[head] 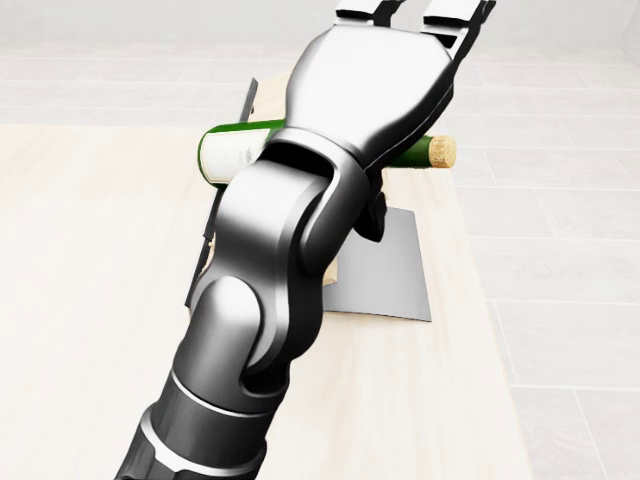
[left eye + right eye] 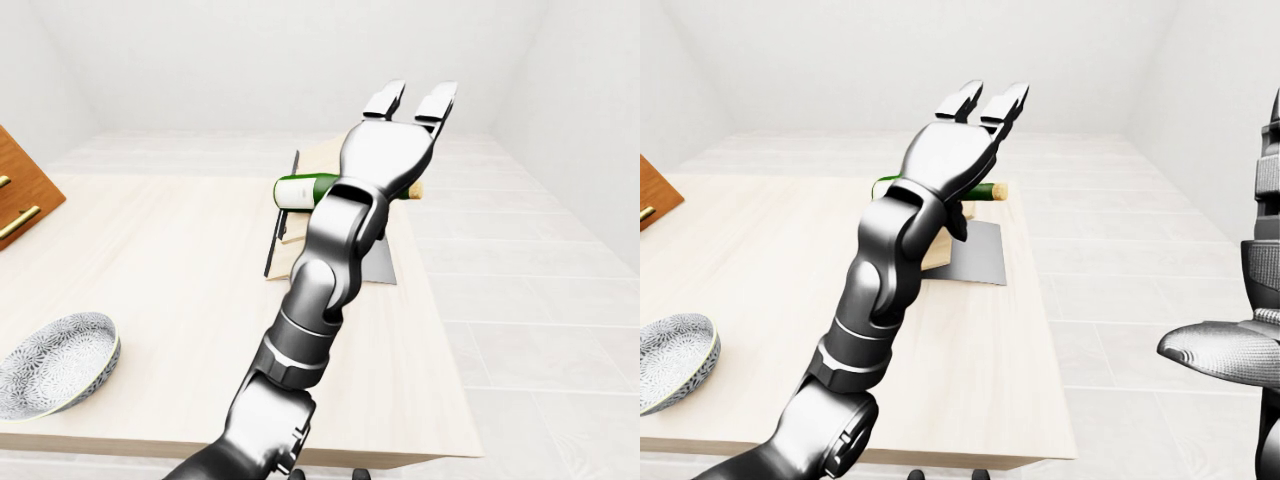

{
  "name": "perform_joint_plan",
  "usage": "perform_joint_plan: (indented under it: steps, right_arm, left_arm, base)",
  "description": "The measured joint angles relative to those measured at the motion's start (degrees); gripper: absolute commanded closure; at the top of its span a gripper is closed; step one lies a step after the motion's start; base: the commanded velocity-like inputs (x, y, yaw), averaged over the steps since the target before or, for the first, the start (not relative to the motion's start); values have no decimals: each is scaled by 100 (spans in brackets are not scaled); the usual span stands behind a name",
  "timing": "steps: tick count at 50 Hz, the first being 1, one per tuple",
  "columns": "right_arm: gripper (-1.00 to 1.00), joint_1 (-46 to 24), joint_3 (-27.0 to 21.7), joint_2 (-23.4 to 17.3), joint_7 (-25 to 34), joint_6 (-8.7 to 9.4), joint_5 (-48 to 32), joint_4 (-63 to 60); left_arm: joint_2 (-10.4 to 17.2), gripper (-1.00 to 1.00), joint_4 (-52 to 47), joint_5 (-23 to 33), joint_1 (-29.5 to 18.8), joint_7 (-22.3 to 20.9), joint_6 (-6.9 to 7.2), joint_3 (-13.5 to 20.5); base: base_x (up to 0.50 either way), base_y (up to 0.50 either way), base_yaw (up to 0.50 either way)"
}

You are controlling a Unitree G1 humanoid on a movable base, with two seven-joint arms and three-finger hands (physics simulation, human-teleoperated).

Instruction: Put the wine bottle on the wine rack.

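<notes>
Green glass wine bottle (image 2: 303, 187) with a white label and a cork-coloured tip lying on its side across the pale wooden wine rack (image 2: 287, 240), neck toward the right of the left-eye view, near the far right part of the light wooden bench (image 2: 150, 270). Rack fitted with dark slanted rails on its left side and a grey metal plate (image 1: 385, 275) spreading toward the bottom of the head view. Cork end (image 1: 441, 151) clear in the head view, jutting past the silver arm.

Left hand (image 2: 412, 103) raised over the bottle, silver palm spread, dark-tipped fingers (image 2: 384, 100) straight and apart, gripping nothing; no finger closed round the glass. Palm and wrist covering the bottle's middle in all three views, so contact between hand and bottle impossible to judge. Left forearm running from the bottom of each view up to the rack.

Right hand not visible as fingers: only a silver arm segment (image 2: 1230, 350) at the right edge of the right-eye view, well apart from the bench, its grip impossible to tell.

Patterned grey-and-white ceramic bowl (image 2: 55, 362) near the bench's lower left corner in the left-eye view. Brown wooden cabinet (image 2: 22, 195) with brass handles at the left edge.
</notes>
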Motion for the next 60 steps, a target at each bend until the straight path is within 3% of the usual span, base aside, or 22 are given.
perform_joint_plan:
  steps: [25,46,60]
  right_arm:
    - [-100,12,-61,-41,0,0,52,0]
    - [-100,-106,-462,-341,0,0,618,1]
    - [-100,-663,-1160,-737,0,0,1753,1]
  left_arm:
    - [-232,-100,-1122,871,210,-1246,0,31]
    - [-329,-100,-2083,1344,90,-1265,0,173]
    - [-350,-100,-2626,1529,5,-1265,0,241]
  base:
    - [0,0,0]
    - [0,0,0]
    - [0,0,0]
